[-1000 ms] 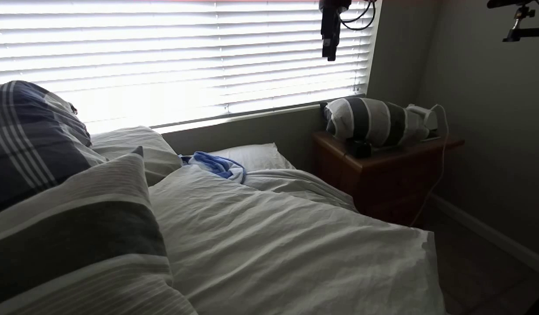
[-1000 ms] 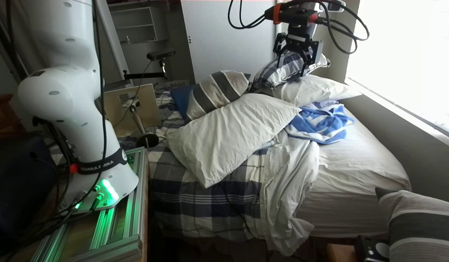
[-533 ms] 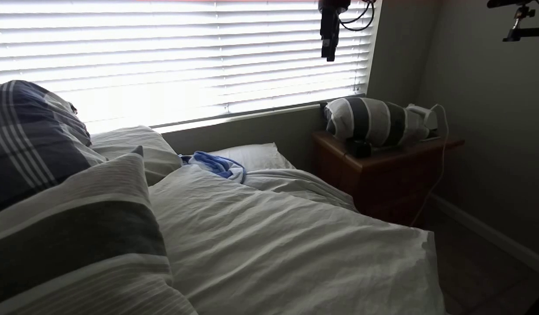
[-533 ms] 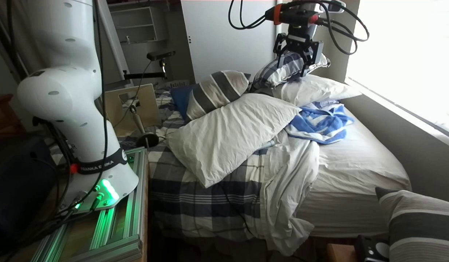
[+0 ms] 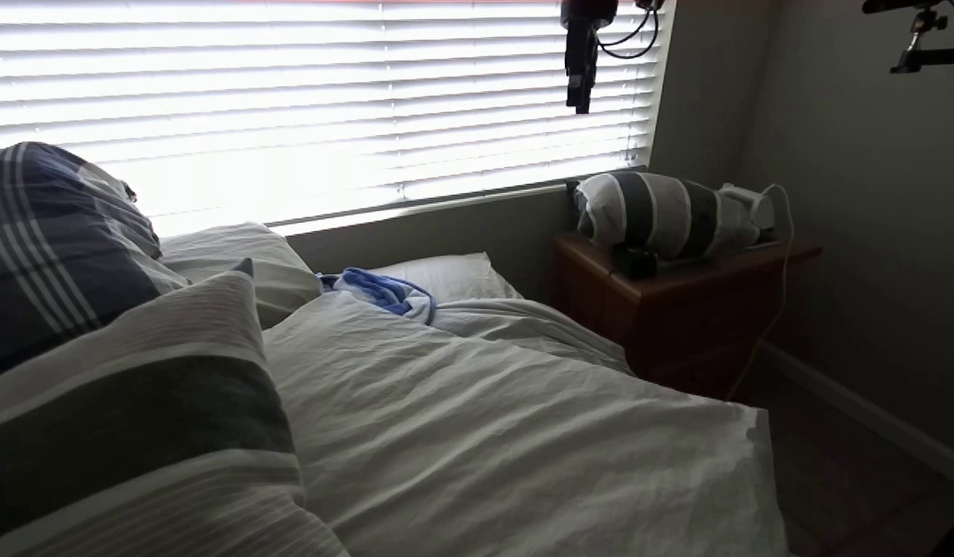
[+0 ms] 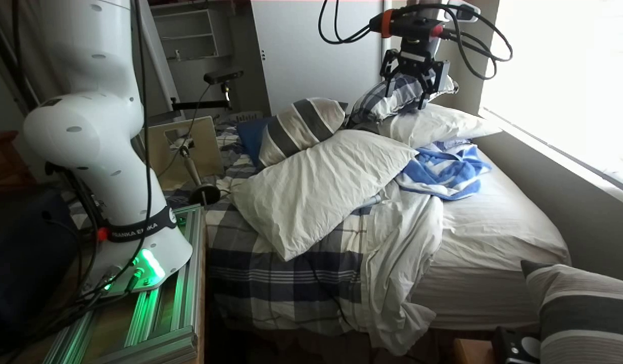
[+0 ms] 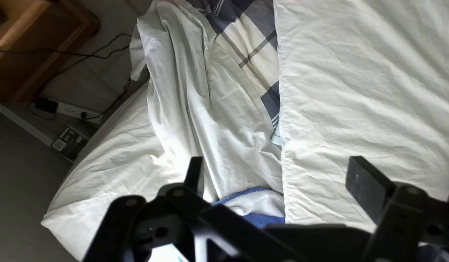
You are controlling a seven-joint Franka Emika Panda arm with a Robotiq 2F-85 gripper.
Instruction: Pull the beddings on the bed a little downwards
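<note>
White arm [image 6: 79,126] rises from green-lit base [image 6: 170,253]. Wrist [image 6: 415,29] aloft; pincer [image 6: 405,99] pointing down, its two fingers [image 7: 368,187] spread well apart.

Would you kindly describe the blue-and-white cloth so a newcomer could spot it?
In an exterior view, find the bed beside the window. In front of the white pillow nearest that window lies a crumpled cloth, its bright blue setting it apart from the pale sheet.

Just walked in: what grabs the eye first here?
Probably the white robot arm beside the bed, with a green light glowing low on it, in an exterior view. Its black end effector hangs open above the bed. A blue-and-white cloth lies crumpled there, toward the bright window.
</note>
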